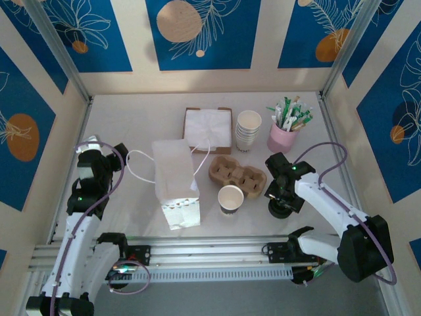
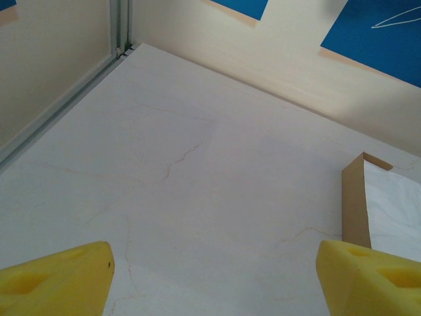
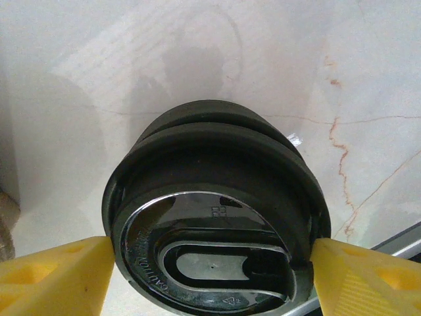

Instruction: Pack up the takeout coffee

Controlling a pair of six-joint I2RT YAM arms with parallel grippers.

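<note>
The takeout coffee, as a lidded cup, is out of view. A single lidless cream paper cup [image 1: 231, 199] stands upright in front of the brown cup carrier [image 1: 238, 175]. To its right, a round black lid [image 3: 210, 164] sits on the table, seemingly on top of another lid. My right gripper [image 3: 210, 263] reaches down over it, with the yellow fingers [image 3: 59, 276] above its rim on both sides. In the top view that gripper [image 1: 281, 197] covers most of the lid [image 1: 279, 210]. My left gripper [image 2: 214, 276] hangs open over bare table at the left [image 1: 105, 151].
A white paper bag [image 1: 175, 181] with handles stands left of the carrier. Behind stand a brown tray of napkins [image 1: 208, 129], a stack of lidless cream cups [image 1: 248, 130] and a pink cup of sachets [image 1: 284, 135]. The tray's edge [image 2: 355, 204] is in the left wrist view.
</note>
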